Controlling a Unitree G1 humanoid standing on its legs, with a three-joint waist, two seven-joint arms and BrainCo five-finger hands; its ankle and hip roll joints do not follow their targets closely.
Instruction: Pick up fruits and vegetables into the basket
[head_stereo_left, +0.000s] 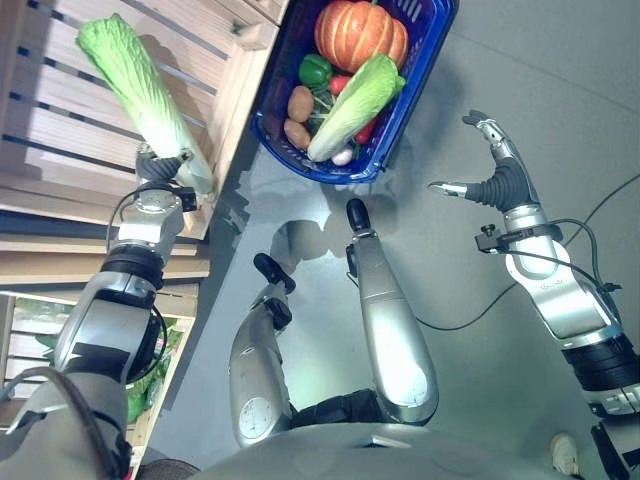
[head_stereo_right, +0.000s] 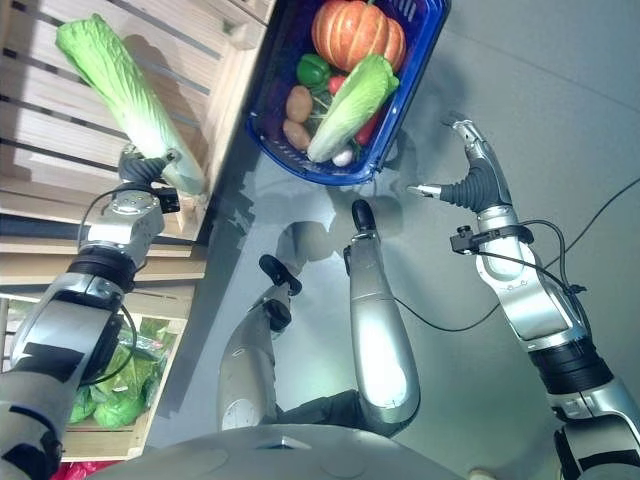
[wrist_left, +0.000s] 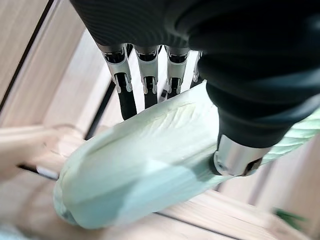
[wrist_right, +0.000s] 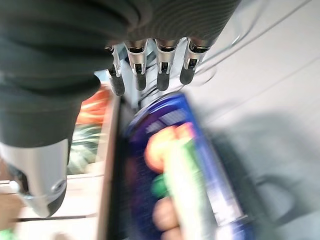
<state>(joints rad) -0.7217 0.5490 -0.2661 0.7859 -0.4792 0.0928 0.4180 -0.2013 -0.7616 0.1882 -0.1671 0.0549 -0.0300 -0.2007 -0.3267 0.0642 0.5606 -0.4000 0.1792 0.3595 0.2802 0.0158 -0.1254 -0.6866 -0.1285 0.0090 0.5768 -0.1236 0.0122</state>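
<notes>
grey floor (head_stereo_left: 560, 80), wood slat crate (head_stereo_left: 70, 110), blue basket (head_stereo_left: 425, 60) w/ veg

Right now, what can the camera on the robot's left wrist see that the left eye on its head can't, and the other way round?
The left wrist view alone shows the grip up close: the left hand with fingers and thumb curled round the pale stalk end of the cabbage. The left eye view alone shows the blue basket on the floor, already holding a pumpkin, a second cabbage, a green pepper and potatoes, plus the open right hand beside it. Both show the held cabbage above the wooden crate.
</notes>
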